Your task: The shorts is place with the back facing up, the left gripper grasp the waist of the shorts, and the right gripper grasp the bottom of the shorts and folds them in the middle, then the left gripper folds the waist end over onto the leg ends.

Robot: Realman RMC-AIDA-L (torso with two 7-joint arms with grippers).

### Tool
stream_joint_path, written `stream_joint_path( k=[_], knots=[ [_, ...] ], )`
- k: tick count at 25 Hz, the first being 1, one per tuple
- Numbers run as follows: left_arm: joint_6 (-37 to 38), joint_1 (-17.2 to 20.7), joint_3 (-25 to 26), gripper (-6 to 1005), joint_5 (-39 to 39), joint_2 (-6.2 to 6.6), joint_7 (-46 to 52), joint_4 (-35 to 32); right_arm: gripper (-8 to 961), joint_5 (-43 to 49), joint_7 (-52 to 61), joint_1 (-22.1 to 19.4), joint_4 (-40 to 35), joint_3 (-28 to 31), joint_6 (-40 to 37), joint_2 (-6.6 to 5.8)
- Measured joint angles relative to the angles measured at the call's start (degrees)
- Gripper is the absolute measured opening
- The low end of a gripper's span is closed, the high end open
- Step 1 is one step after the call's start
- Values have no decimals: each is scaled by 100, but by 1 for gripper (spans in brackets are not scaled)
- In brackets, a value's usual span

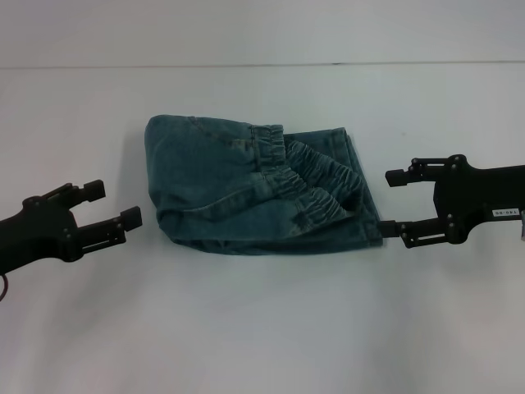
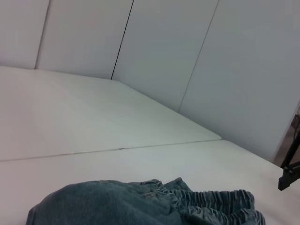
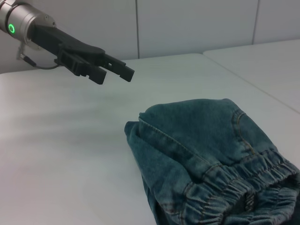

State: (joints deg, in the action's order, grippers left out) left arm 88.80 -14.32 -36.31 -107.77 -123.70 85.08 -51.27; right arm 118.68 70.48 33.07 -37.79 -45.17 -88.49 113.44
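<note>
White tabletop [image 1: 262,328] is filling the head view, and the shorts [image 1: 246,193] are lying at its middle as a compact folded bundle, the ruched waist of the shorts [image 1: 316,185] sitting on top toward the right side. Both folds are looking done (though the bundle is somewhat rumpled). The left gripper [image 1: 111,205] is hovering just beside the bundle's left edge, fingers apart and holding nothing; the right gripper [image 1: 400,205] is hanging wide and empty near the right edge. Only pulling the arms away seems left.
</note>
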Motion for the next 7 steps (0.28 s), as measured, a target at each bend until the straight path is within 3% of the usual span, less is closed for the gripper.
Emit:
stream_joint_path(
  k=[7],
  knots=[
    [2, -60, 2, 920, -16, 3, 0, 2, 847, 11, 0, 10, 0, -1, 18, 11]
  ],
)
